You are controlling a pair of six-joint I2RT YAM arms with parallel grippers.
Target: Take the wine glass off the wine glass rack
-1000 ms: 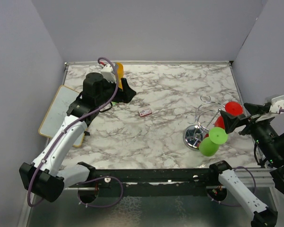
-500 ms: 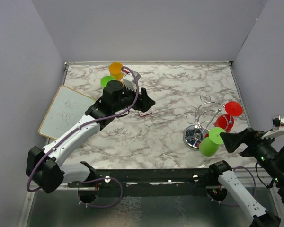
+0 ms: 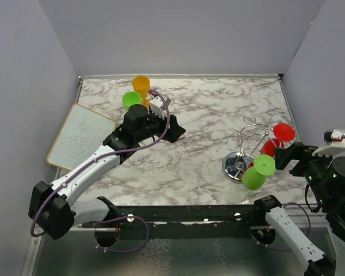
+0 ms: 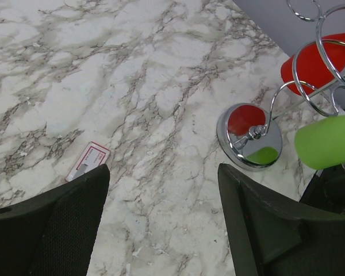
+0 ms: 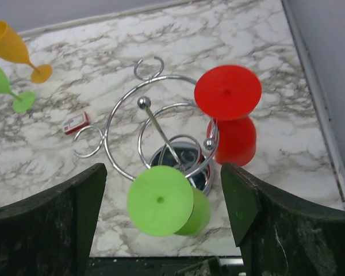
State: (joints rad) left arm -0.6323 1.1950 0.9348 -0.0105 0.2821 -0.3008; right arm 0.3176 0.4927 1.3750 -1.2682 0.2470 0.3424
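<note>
The chrome wine glass rack (image 3: 248,145) stands at the right on its round base (image 3: 234,167). A red wine glass (image 3: 278,138) and a green wine glass (image 3: 256,172) hang upside down from its arms. My right gripper (image 3: 283,156) is open and empty, just right of the rack. In the right wrist view the gripper (image 5: 164,198) hovers over the green glass's foot (image 5: 160,200), with the red glass (image 5: 229,109) beyond. My left gripper (image 3: 175,132) is open and empty over mid-table. Its view (image 4: 164,221) shows the rack base (image 4: 250,138).
An orange glass (image 3: 141,86) and a second green glass (image 3: 130,99) stand upright at the back left. A whiteboard (image 3: 79,135) lies at the left edge. A small red-and-white card (image 4: 89,163) lies on the marble by my left gripper. Walls enclose the table.
My left gripper drew away from the orange glass at the back left and moved right toward mid-table. My right gripper dipped back, then returned beside the rack.
</note>
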